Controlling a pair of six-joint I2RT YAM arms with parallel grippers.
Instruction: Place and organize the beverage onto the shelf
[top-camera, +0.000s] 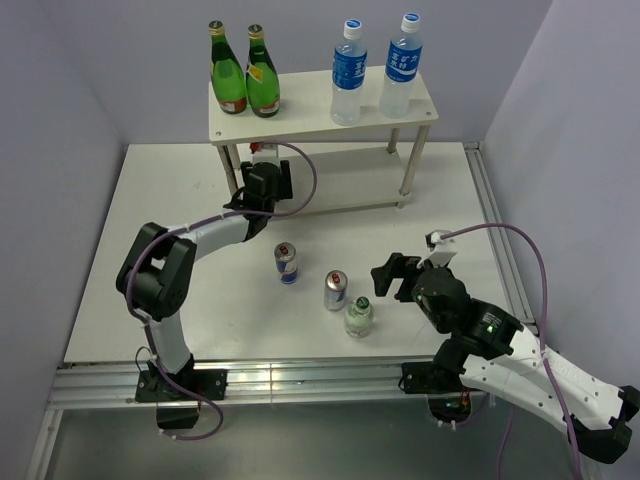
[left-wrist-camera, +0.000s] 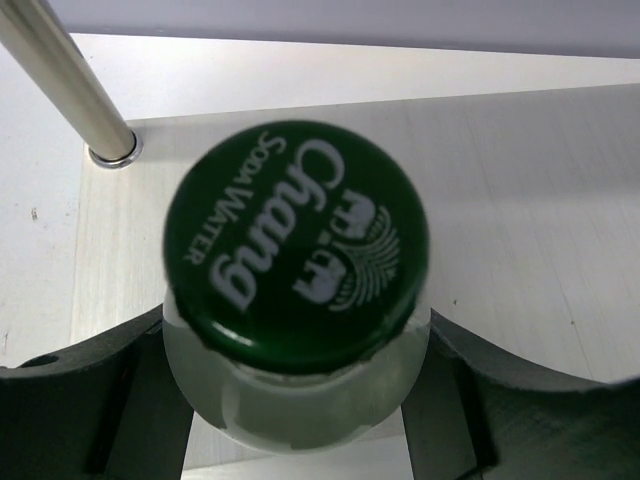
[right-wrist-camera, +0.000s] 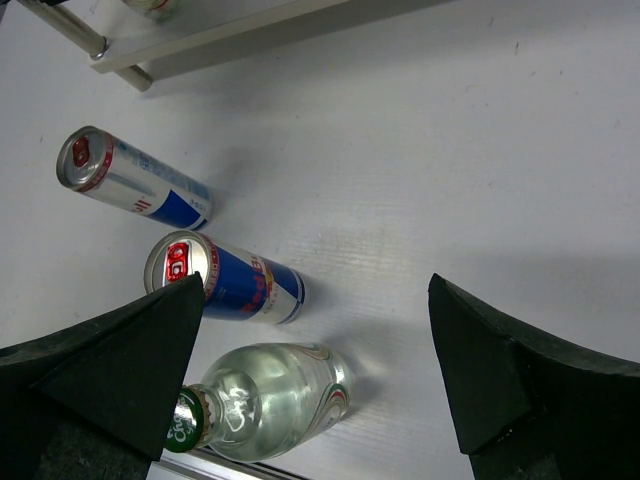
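Top external view: the left claw (top-camera: 266, 182) reaches in at the left end of the shelf (top-camera: 425, 110), over its lower board (top-camera: 350, 185); its load is hidden here. Two water bottles (top-camera: 349, 72) and two green glass bottles (top-camera: 228, 72) fill the top board (top-camera: 310, 105). Two cans (top-camera: 287, 263) and a second small bottle (top-camera: 359, 317) wait on the desk (top-camera: 180, 300).

Left wrist view: the claw is closed partway on a small green-capped bottle (left-wrist-camera: 297, 245), held above the lower board near a post (left-wrist-camera: 70, 85). I cannot tell whether its base touches. Released too high, it would probably topple.

Right wrist view: the right claw (right-wrist-camera: 315, 370) gapes wide, empty, above the waiting bottle. A can stands just beside that bottle, so a careless close could knock it over.
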